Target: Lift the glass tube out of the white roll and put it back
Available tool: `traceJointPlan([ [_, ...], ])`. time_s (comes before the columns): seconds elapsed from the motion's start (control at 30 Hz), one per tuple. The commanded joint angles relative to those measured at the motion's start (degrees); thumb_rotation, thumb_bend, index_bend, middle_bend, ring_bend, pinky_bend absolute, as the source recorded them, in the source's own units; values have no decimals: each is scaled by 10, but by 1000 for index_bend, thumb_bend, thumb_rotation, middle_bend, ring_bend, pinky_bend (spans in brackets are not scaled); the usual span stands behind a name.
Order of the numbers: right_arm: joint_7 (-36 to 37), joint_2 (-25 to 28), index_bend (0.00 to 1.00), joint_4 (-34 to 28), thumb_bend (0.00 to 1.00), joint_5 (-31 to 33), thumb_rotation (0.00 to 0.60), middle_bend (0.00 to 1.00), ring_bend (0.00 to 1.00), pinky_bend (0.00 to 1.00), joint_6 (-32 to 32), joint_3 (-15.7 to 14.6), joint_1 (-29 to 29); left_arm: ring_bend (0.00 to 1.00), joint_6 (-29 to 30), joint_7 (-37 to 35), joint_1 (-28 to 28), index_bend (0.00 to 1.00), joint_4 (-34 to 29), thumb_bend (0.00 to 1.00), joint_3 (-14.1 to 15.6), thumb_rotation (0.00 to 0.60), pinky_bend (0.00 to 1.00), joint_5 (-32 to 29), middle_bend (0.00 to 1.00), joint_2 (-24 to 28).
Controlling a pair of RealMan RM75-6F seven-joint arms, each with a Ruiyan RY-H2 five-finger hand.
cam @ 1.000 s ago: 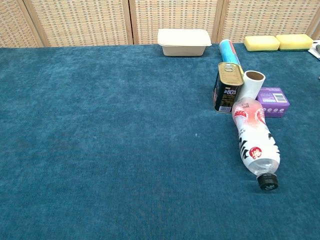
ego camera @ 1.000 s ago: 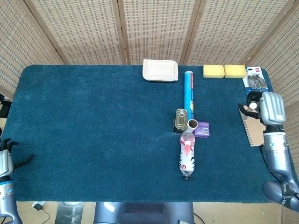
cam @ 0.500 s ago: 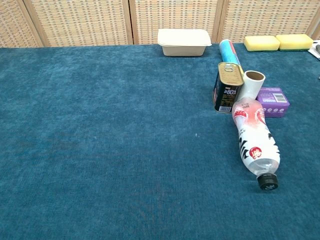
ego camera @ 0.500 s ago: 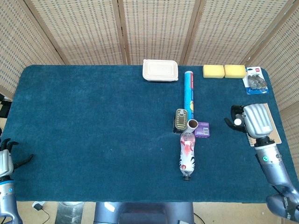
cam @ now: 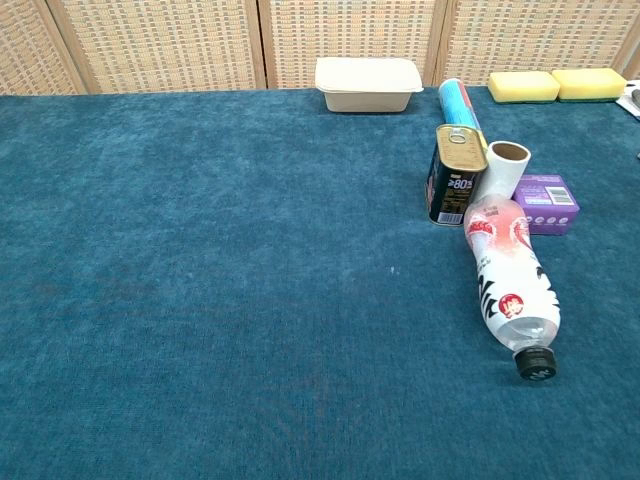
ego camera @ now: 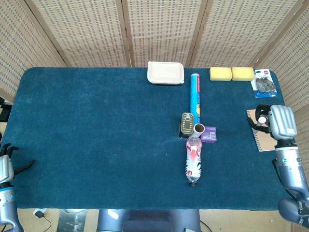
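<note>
The white roll (ego camera: 199, 128) stands upright mid-table between a tin can (ego camera: 187, 123) and a purple box (ego camera: 209, 134); in the chest view the white roll (cam: 503, 168) shows an open brown core, and no glass tube can be made out in it. My right hand (ego camera: 273, 121) hovers at the table's right edge over a spiral notebook (ego camera: 261, 140), well right of the roll, holding a small thing with a round white end, fingers curled around it. My left hand (ego camera: 7, 164) sits low at the front left corner, fingers apart and empty. Neither hand appears in the chest view.
A plastic bottle (ego camera: 193, 160) lies in front of the roll, cap toward me. A blue tube (ego camera: 195, 95) lies behind the can. A beige lidded container (ego camera: 165, 73), two yellow sponges (ego camera: 231, 73) and a blister pack (ego camera: 264, 84) line the far edge.
My right hand swung left toward the roll half a second ago, then drew back right over the notebook. The left hand and the objects have stayed put.
</note>
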Motion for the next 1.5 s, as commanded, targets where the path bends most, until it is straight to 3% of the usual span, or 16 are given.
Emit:
traceJointPlan([
  [0.03, -2, -22, 811, 45, 332, -45, 600, 1000, 1000, 965, -11, 36, 13, 79, 5, -8, 3, 317, -2, 29, 1, 381, 204, 1, 176, 1],
  [0.1, -1, -32, 811, 42, 332, -26, 600, 1000, 1000, 966, -5, 48, 13, 79, 3, -9, 3, 317, -1, 29, 2, 384, 204, 2, 176, 1],
  [0.27, -1, -12, 811, 6, 332, -146, 600, 1000, 1000, 966, 16, -22, -3, 79, -5, 0, -2, 316, 1, 29, 0, 382, 204, 0, 176, 0],
  [0.33, -8, -22, 811, 12, 332, -129, 600, 1000, 1000, 965, 11, -15, 1, 79, -2, 1, -1, 316, 0, 30, 0, 383, 204, 0, 176, 0],
  [0.43, 5, -38, 811, 13, 332, -64, 600, 1000, 1000, 965, -13, 19, 13, 79, 5, -7, 3, 317, -2, 28, 1, 380, 204, 1, 176, 1],
  [0.73, 22, -34, 811, -26, 333, -27, 600, 1000, 1000, 965, -39, 45, 32, 79, -1, -3, 0, 317, 0, 30, 1, 382, 203, 1, 176, 1],
  [1.1, 38, -23, 811, -95, 332, -21, 600, 1000, 1000, 966, -53, 50, 37, 79, -1, -3, 0, 317, 0, 29, 1, 382, 204, 1, 176, 1],
  [1.5, -6, -40, 811, -134, 332, 24, 600, 1000, 1000, 974, -64, 66, 60, 79, -1, -4, 1, 316, 0, 30, 2, 384, 204, 2, 176, 1],
])
